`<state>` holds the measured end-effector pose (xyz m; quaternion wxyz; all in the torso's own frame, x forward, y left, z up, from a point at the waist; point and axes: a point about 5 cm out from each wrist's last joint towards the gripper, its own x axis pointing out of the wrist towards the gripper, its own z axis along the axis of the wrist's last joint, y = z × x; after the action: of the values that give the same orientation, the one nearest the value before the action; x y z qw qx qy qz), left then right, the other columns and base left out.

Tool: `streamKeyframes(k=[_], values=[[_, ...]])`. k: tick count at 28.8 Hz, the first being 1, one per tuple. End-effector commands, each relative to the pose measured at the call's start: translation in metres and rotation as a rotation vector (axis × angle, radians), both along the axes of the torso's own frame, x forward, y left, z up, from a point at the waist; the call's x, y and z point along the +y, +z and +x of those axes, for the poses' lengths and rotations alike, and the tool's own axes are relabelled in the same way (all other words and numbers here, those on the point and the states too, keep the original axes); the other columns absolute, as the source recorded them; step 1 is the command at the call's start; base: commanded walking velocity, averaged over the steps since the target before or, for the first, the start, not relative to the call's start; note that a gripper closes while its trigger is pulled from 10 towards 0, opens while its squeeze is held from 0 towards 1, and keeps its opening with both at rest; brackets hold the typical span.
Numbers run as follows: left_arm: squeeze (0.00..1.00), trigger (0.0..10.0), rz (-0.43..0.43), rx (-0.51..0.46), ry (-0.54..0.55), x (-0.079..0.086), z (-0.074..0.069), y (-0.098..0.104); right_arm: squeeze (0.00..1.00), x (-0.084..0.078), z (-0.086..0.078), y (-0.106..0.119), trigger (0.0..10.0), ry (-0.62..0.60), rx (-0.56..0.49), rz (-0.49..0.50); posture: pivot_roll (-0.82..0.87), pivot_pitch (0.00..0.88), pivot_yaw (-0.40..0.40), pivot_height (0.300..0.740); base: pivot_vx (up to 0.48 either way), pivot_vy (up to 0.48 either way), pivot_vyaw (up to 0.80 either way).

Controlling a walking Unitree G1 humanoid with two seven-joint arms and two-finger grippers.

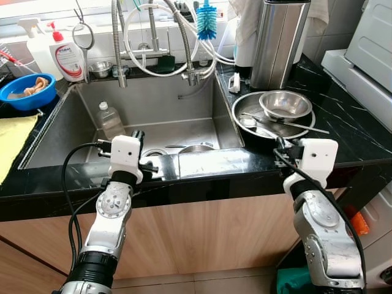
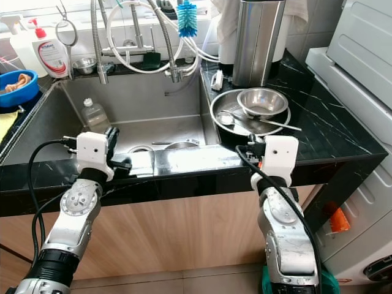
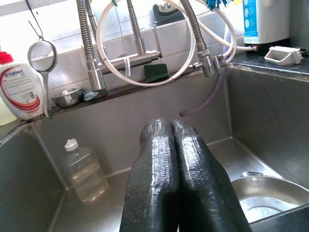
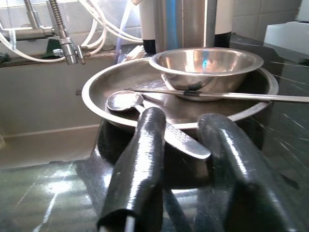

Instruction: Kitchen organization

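One spoon (image 4: 126, 101) on steel plate (image 4: 96, 82), just beyond released right tool (image 4: 190, 145).

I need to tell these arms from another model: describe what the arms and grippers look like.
Both arms are silver metal with round joint housings. Each wrist carries a white boxy block. A black cable loops from the left arm's wrist block. The left gripper and the right gripper each have two long black, glossy, rounded fingers.
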<state>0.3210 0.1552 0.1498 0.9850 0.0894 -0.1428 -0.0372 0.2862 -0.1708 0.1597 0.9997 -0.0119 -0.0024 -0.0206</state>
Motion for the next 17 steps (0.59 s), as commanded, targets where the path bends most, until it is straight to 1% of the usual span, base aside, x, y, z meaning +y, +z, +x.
streamKeyframes(k=[1,17], values=[[0.00,10.0,0.008,-0.018,0.007,0.0035,0.0015,0.0051,0.00,0.0047,0.0023,-0.0014,0.0,0.019,0.005,0.007,-0.23,0.000,0.045,0.731,0.000,0.000,0.00],[0.00,10.0,0.012,-0.027,0.015,0.0059,0.0019,0.0075,0.00,0.0132,0.0038,0.0017,0.0,0.079,-0.012,0.019,-0.23,0.000,0.044,0.731,0.000,0.000,0.00]])
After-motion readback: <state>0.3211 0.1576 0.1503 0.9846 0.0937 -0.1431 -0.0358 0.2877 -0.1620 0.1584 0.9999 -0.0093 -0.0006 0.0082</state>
